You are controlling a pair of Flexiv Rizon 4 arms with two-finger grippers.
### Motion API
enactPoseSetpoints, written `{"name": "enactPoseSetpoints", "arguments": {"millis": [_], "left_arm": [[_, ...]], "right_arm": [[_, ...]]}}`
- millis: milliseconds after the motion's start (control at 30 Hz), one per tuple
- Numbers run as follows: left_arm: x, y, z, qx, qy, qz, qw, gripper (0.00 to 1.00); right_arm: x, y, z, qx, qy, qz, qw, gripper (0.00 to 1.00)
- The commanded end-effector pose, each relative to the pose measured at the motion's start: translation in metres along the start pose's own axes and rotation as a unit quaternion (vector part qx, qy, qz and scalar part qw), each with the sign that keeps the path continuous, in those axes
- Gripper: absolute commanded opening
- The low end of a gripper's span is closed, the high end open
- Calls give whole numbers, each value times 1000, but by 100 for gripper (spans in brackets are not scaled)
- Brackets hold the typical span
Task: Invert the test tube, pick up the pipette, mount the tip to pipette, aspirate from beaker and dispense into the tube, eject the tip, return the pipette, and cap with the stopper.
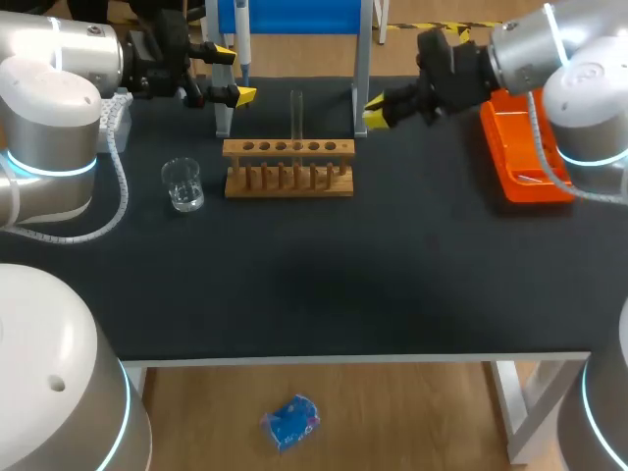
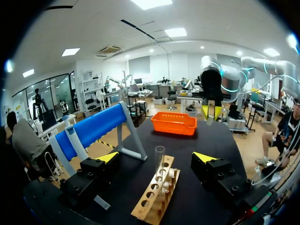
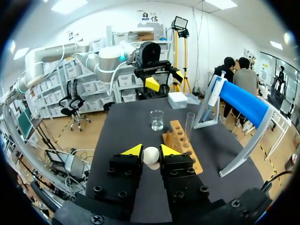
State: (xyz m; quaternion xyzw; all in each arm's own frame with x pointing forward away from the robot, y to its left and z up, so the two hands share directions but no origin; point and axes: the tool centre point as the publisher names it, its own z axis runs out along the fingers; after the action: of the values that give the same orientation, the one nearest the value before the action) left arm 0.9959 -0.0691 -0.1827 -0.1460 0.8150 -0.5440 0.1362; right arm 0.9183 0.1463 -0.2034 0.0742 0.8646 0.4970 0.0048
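The stand [image 1: 304,15] and pipette [image 1: 242,49] are cut off at the head view's upper edge. The 2 fingers of the right gripper [image 3: 150,151] hide part of the stopper [image 3: 151,155].

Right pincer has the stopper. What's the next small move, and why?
Probably carry the right pincer toward the rack until the white stopper sits over the test tube. The tube stands upright with its mouth open, the pipette hangs on its stand, and the pincer is off to the rack's side.

Upright test tube [image 1: 296,113] in rack [image 1: 288,149], stand [image 1: 361,69] behind
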Motion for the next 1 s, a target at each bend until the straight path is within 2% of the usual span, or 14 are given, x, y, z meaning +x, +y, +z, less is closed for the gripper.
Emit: {"name": "enactPoseSetpoints", "arguments": {"millis": [33,333,533,733,1000], "left_arm": [[1,0,0,0,-1,0,1000,100],[1,0,0,0,-1,0,1000,100],[1,0,0,0,-1,0,1000,100],[1,0,0,0,-1,0,1000,100],[1,0,0,0,-1,0,1000,100]], "right_arm": [[-21,17,22,7,10,-1,1000,0],[-46,45,49,-2,12,10,1000,0],[-55,61,68,-16,13,10,1000,0],[-67,66,94,-5,18,0,1000,0],[-81,65,105,4,13,2,1000,0]]}}
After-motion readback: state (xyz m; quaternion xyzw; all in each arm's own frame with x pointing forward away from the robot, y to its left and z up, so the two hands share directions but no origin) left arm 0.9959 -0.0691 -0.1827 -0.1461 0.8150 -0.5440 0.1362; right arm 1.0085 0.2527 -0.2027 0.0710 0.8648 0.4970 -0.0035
